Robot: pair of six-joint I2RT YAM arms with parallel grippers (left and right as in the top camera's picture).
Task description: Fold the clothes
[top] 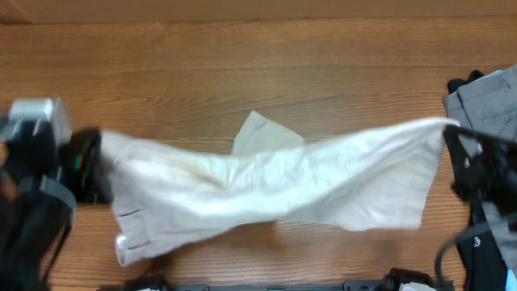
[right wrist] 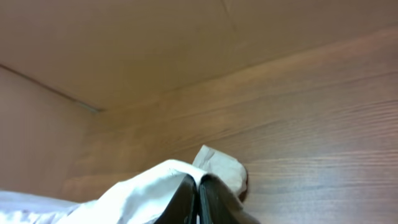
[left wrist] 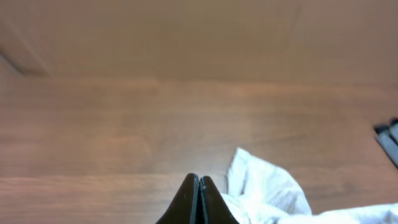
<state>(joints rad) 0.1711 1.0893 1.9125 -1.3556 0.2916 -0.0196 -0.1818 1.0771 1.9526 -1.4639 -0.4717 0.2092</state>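
Closest to the left wrist camera, the left claw (left wrist: 199, 186) has its two dark fingers pressed together, and the lower part of them is cut off by the picture edge. A bunch of the cream shorts (left wrist: 267, 190) lies just beside them on the right; the exact place of the pinch is hidden there. From the right wrist, the right claw (right wrist: 198, 186) is also pressed together, with a fold of the shorts draped over its left finger, so the tip is partly covered. From overhead, each claw pinches one end of the shorts (top: 266, 190), which hang stretched between them across the middle of the wooden table (top: 242, 73). The cloth is blurred, so seams and pockets are hard to make out; one corner sticks out behind the middle. At the right edge a grey garment (top: 493, 101) is cut off by the frame, and the dark shapes below it cannot be told apart.
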